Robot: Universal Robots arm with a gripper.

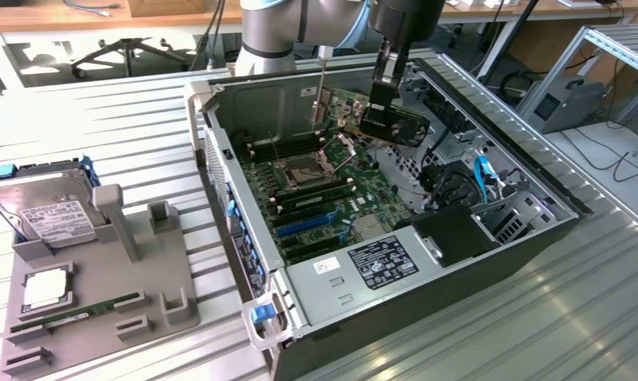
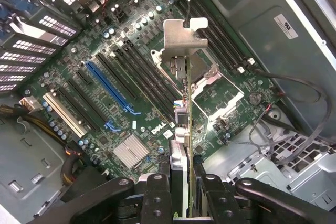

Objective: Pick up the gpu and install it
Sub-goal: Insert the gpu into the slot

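gpu bracket: shiny bare metal | case: matt grey metal | table: ribbed brushed metal

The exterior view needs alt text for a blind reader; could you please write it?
The gripper holds the gpu above the motherboard inside an open computer case. A hard drive rests on a grey fixture at the exterior view's left.

The arm is cut off at the exterior view's twelve o'clock edge. The fingers of the gripper hide the clamped part of the gpu. At nine o'clock from the case, the label print on the hard drive is too small to read.
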